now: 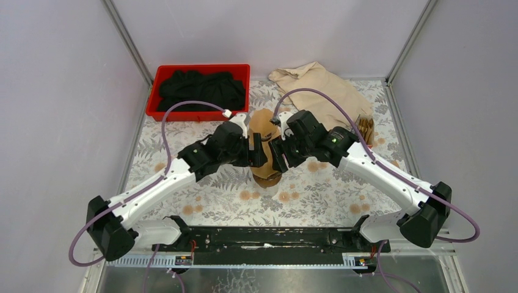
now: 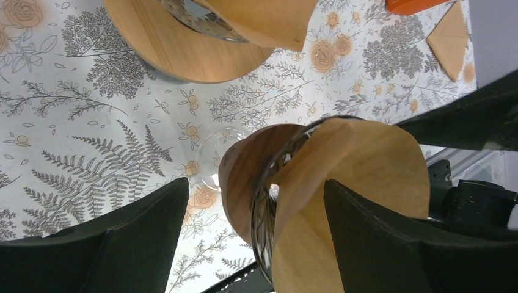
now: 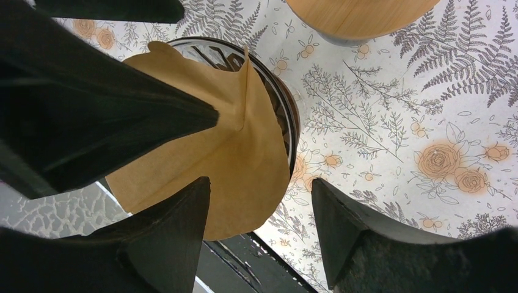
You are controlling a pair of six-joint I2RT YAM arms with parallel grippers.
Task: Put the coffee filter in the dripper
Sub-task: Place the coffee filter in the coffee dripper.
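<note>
Two claws meet over the middle of the floral tablecloth [image 1: 317, 195], tips nearly facing each other, with the dripper [image 2: 238, 177] between and below them. The left claw [image 2: 255, 183] stands open. Its fingers are spread wide, one clear of the dripper's wooden collar with patterned cloth showing in the gap, the other lying across the brown paper on the far side. The right claw [image 3: 259, 182] is open as well: one finger overlaps the lower edge of the paper and the other hangs off to the side over bare cloth, touching nothing. The coffee filter [image 3: 214, 152] sits in the glass mouth of the dripper, directly under both claws. Its cone is tucked inside the rim, while a broad flap rises above the rim and spills over it on the side nearer the arm bases. In the right wrist view a finger of the left claw points across the paper; whether it presses on it I cannot tell. Just beyond the claws, farther from the bases, stands a second wooden disc [image 2: 183, 49] with glass and brown paper on it. Further back on the left claw's side is a red bin [image 1: 201, 67] holding dark cloth [image 1: 198, 90], and on the right claw's side lies a beige cloth [image 1: 324, 85].
</note>
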